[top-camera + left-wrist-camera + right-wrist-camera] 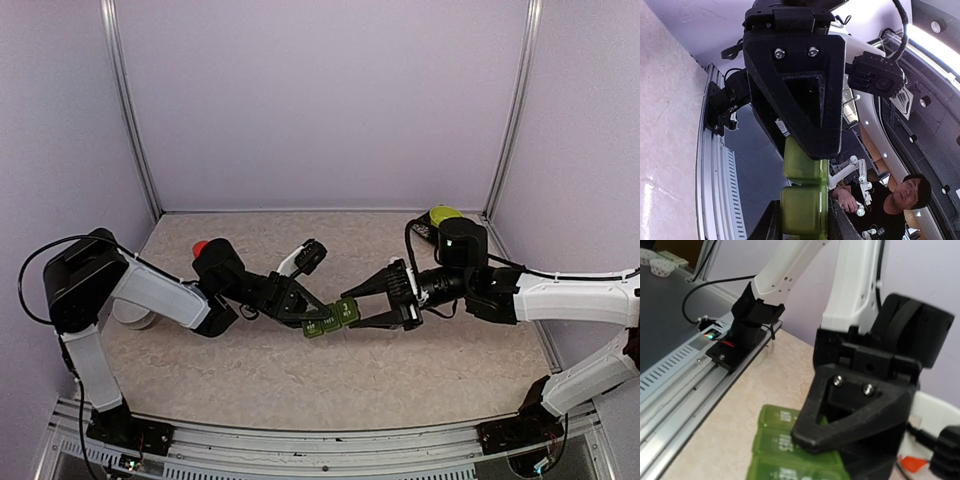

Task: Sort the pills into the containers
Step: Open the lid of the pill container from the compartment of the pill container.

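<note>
Firmly, the left end effector (308,316) clamps the containers (345,313); the right end effector (361,309) grips their other end.

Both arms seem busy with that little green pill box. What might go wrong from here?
The left gripper pinches the containers by one end only. A push from the right gripper, whose fingers grip the other end, might twist the strip or knock it loose. The two grippers are also very close together, so they may bump each other.
</note>
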Controlling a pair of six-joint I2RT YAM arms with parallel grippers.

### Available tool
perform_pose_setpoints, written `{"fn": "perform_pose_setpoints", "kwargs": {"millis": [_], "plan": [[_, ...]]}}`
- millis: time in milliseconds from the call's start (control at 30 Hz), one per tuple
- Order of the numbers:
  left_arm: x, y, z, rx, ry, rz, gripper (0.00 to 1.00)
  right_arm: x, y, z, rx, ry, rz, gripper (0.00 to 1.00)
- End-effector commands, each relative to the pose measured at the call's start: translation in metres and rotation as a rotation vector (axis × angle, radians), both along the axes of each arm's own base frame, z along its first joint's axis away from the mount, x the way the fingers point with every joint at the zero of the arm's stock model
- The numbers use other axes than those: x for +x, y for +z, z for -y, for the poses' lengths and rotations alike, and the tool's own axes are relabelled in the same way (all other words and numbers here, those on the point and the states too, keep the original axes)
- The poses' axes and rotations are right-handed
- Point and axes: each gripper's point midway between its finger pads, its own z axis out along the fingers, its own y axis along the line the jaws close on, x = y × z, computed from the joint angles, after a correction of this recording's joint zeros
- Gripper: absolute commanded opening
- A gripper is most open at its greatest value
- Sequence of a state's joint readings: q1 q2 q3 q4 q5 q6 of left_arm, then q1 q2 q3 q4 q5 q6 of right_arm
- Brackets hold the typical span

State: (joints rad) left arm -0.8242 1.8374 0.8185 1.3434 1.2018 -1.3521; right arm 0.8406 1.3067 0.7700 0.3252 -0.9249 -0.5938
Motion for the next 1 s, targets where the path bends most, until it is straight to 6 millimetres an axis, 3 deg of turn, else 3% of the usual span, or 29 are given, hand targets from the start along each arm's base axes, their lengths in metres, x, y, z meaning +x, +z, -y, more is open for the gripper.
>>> {"fn": "perform_pose_setpoints", "kwargs": {"millis": [0,167,333,500,700,833,900,967], "plan": [[0.018,-0.008,0.007,0.052,0.100,0.073,0.00,-0.008,0.009,-0.007,-0.026,0.037,-0.175,0.04],[0.021,-0.011,0.008,0.080,0.120,0.103,0.00,-0.007,0.016,-0.007,-0.011,0.019,-0.254,0.01],[0.022,-0.013,0.008,0.082,0.124,0.100,0.00,-0.008,0.015,-0.006,-0.024,0.013,-0.282,0.04],[0.023,-0.013,0.007,0.083,0.128,0.098,0.00,-0.008,0.019,-0.005,-0.020,0.006,-0.308,0.37],[0.024,-0.016,0.006,0.093,0.137,0.100,0.00,-0.006,0.029,-0.003,-0.003,-0.021,-0.321,0.54],[0.026,-0.017,0.005,0.099,0.143,0.103,0.00,-0.005,0.032,-0.002,0.000,-0.038,-0.335,0.73],[0.026,-0.017,0.005,0.099,0.143,0.105,0.00,0.001,0.032,-0.002,-0.001,-0.075,-0.338,0.77],[0.026,-0.016,0.005,0.099,0.144,0.107,0.00,0.008,0.030,-0.002,-0.007,-0.122,-0.324,0.98]]}}
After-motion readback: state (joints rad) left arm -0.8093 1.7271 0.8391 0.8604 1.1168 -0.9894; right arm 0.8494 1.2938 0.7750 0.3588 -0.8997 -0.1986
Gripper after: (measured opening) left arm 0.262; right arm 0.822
